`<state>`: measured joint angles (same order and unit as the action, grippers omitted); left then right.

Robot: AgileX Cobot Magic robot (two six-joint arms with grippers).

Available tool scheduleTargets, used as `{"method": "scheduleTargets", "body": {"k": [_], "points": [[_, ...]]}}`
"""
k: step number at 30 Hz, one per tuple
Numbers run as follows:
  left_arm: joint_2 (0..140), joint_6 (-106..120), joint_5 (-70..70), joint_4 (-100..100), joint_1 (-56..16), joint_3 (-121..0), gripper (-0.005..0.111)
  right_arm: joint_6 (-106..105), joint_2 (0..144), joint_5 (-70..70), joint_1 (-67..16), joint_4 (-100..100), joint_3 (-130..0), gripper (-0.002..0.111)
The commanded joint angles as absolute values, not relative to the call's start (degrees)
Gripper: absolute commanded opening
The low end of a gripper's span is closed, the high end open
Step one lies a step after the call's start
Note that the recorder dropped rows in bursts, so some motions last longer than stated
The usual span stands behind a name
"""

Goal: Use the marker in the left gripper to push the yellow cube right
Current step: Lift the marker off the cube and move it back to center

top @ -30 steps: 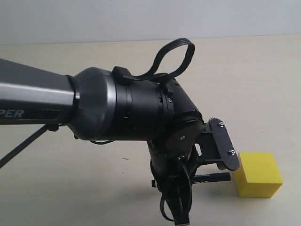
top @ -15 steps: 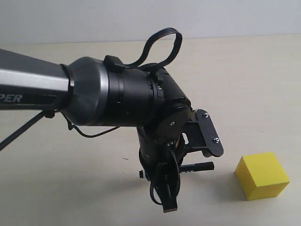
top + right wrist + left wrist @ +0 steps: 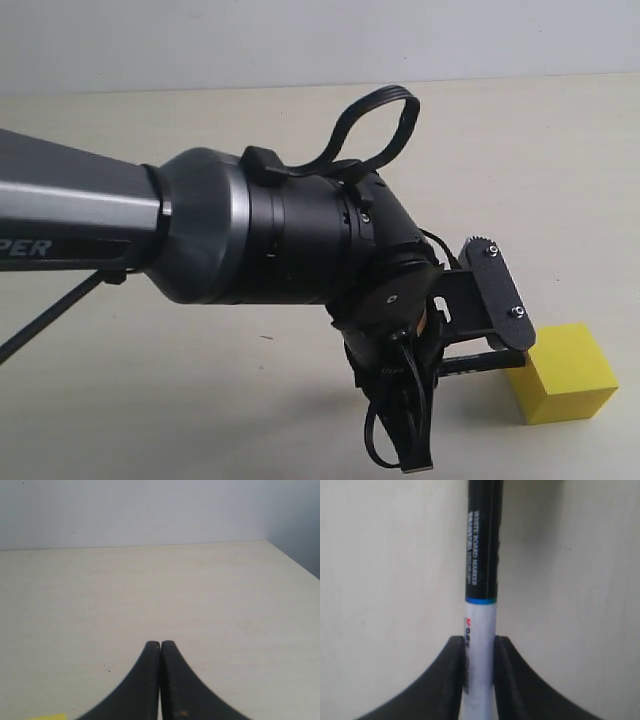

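Note:
My left gripper [image 3: 487, 335] hangs low over the table at the lower right of the exterior view, one screwed plate facing the camera. It is shut on the marker [image 3: 475, 364], which lies level and points right. The marker's end reaches the left face of the yellow cube [image 3: 568, 373] and seems to touch it. In the left wrist view the fingers [image 3: 451, 670] pinch the marker's white barrel [image 3: 480, 630], and its black part runs away from them. The cube is out of that view. My right gripper [image 3: 160, 644] is shut with nothing in it; a sliver of the yellow cube [image 3: 47, 716] shows at that frame's edge.
The bulky left arm [image 3: 200, 235] with its looped black cable [image 3: 375, 120] fills the left and middle of the exterior view. A pale table [image 3: 560, 170] runs back to a light wall. The table's far right corner [image 3: 270, 542] shows in the right wrist view.
Half a second ago the left gripper stood back to the left, clear of the cube. It has since swung right, bringing the marker against the cube. The cube sits slightly further right than a second ago.

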<state>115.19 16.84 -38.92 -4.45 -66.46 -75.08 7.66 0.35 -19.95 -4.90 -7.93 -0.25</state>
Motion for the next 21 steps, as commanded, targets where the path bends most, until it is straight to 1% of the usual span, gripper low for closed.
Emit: {"method": "scheduleTargets", "body": {"k": [1,7,11,15,18,21], "points": [[115.08,14.91,-42.08,-6.58,-65.27,-75.35,0.000,7.82,0.00,-19.21,-4.67,-7.85,0.00,0.000],[112.86,0.42,-39.92,-7.54,-59.37,-75.35,0.000,7.82,0.00,-19.21,-4.67,-7.85,0.00,0.000],[111.19,-19.45,-37.08,-7.54,-53.47,-75.35,0.000,7.82,0.00,-19.21,-4.67,-7.85,0.00,0.000],[110.81,-36.85,-36.75,-7.54,-49.21,-75.35,0.000,7.82,0.00,-19.21,-4.67,-7.85,0.00,0.000],[110.81,-41.80,-37.00,-7.54,-47.11,-75.35,0.000,7.82,0.00,-19.21,-4.67,-7.85,0.00,0.000],[111.04,-43.44,-37.37,-6.92,-46.71,-75.35,0.000,7.82,0.00,-19.21,-4.67,-7.85,0.00,0.000]]}}
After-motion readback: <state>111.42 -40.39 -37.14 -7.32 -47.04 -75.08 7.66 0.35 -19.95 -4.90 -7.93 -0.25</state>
